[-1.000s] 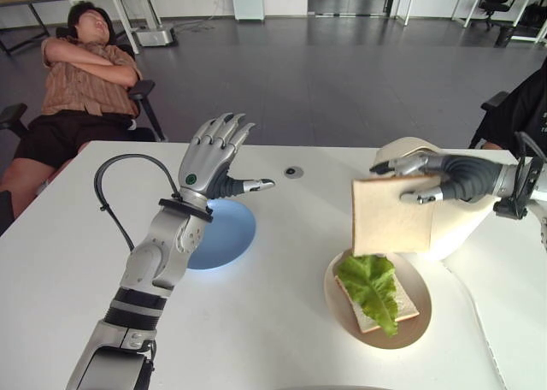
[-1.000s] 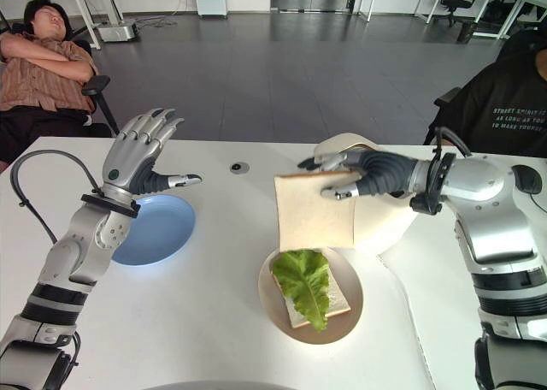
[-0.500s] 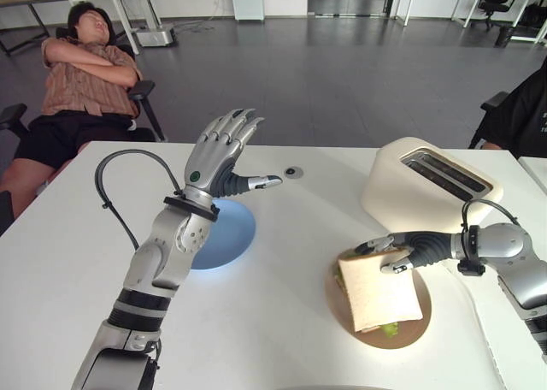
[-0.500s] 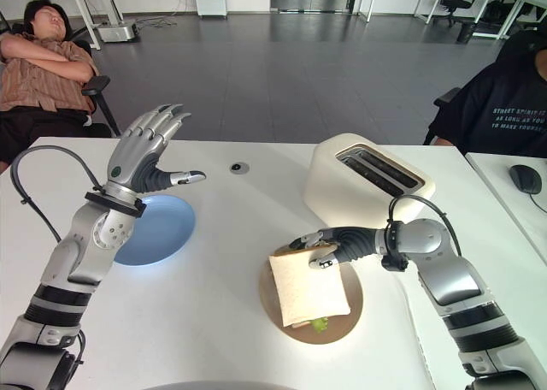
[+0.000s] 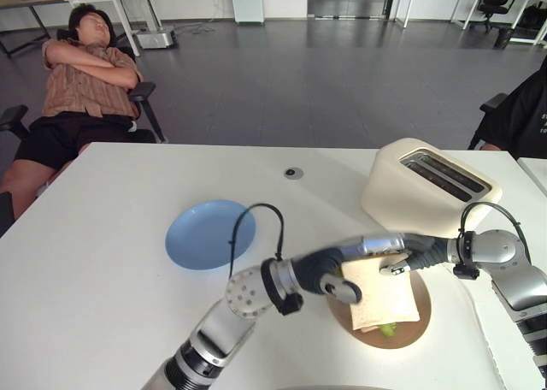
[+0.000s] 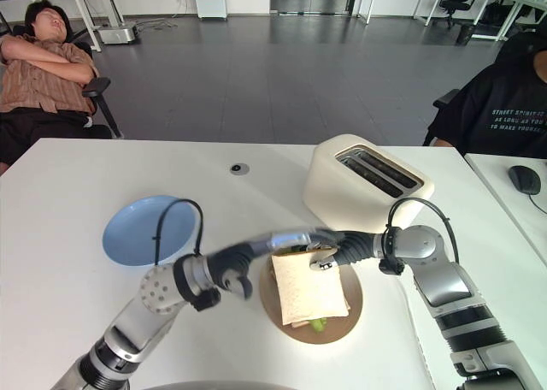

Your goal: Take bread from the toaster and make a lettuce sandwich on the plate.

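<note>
Left hand (image 5: 327, 280) has swung off its raised spot over the blue plate and moved sideways across the table (image 5: 94, 270). It now hovers at the far-left edge of the sandwich. It is smeared by motion, but it is spread.

Next to it, the top slice (image 5: 386, 298) has not shifted in the last half second. It lies flat on the tan plate (image 5: 425, 306), covering the lower slice, with a bit of lettuce (image 5: 389, 328) peeking out at the near edge. The right hand (image 5: 402, 255) stays at the slice's far edge, pinching it between thumb and fingertips.

My read is that the sandwich is essentially stacked. The left hand is probably coming in to steady or square the bread so the right can let go.

Farther back, the blue plate (image 5: 201, 236) lies bare. The toaster (image 5: 419, 203) stands behind the tan plate, with no bread standing up from its slots.
</note>
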Available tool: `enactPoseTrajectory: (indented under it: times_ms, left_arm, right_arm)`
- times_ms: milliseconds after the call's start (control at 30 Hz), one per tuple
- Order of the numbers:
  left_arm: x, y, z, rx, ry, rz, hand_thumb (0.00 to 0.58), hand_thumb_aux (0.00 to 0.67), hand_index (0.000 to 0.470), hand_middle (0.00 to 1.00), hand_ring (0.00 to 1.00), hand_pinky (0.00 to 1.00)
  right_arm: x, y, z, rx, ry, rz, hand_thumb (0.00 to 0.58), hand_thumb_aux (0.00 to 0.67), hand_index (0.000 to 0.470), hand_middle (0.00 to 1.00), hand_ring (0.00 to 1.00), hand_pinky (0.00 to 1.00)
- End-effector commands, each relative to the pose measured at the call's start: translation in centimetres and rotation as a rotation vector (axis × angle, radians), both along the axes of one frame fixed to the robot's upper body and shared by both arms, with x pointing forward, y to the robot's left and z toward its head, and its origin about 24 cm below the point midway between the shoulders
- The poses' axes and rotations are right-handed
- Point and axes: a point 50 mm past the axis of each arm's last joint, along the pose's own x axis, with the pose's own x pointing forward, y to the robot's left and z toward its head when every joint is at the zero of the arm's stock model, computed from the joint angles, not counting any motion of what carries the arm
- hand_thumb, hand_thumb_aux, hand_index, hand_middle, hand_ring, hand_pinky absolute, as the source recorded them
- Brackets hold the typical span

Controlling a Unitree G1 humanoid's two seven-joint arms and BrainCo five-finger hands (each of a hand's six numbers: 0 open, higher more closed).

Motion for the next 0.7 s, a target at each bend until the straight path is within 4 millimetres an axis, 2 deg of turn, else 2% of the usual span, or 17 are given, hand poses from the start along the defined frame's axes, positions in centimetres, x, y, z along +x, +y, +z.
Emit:
enactPoseTrajectory:
  times_ms: [33, 333, 367, 567, 600, 633, 700]
  left_arm:
    - [0.1, -0.4, -2.1, 0.052, 0.056, -0.007, 0.000, 0.000, 0.000, 0.00, 0.00, 0.00]
    - [1.3, -1.5, -8.4, 0.342, -0.011, -0.034, 0.000, 0.000, 0.000, 0.00, 0.00, 0.00]
    - [1.3, -1.6, -9.1, 0.339, 0.036, -0.048, 0.000, 0.000, 0.000, 0.00, 0.00, 0.00]
    - [1.9, -1.4, -12.7, 0.490, 0.049, -0.054, 0.000, 0.000, 0.000, 0.00, 0.00, 0.00]
    - [1.9, -1.4, -13.1, 0.494, 0.067, -0.050, 0.000, 0.000, 0.000, 0.00, 0.00, 0.00]
    - [2.0, -1.4, -13.3, 0.493, 0.076, -0.048, 0.000, 0.000, 0.000, 0.00, 0.00, 0.00]
    - [2.0, -1.4, -13.6, 0.485, 0.099, -0.047, 0.000, 0.000, 0.000, 0.00, 0.00, 0.00]
  right_arm:
    - [0.2, 0.0, 0.4, 0.010, -0.020, -0.009, 0.580, 0.670, 0.470, 0.00, 0.00, 0.00]
    - [0.3, 0.0, 1.1, 0.041, -0.039, -0.013, 0.580, 0.670, 0.470, 0.00, 0.00, 0.00]
    - [0.3, 0.1, 1.1, 0.046, -0.040, -0.012, 0.580, 0.670, 0.470, 0.00, 0.00, 0.00]
    - [0.3, 0.2, 1.5, 0.056, -0.046, -0.009, 0.580, 0.670, 0.470, 0.00, 0.00, 0.00]
    - [0.3, 0.2, 1.6, 0.052, -0.050, -0.005, 0.516, 0.447, 0.313, 0.00, 0.00, 0.00]
    - [0.3, 0.2, 1.7, 0.047, -0.053, -0.001, 0.000, 0.000, 0.000, 0.00, 0.00, 0.00]
    - [0.4, 0.1, 2.2, 0.034, -0.072, 0.007, 0.000, 0.000, 0.000, 0.00, 0.00, 0.00]
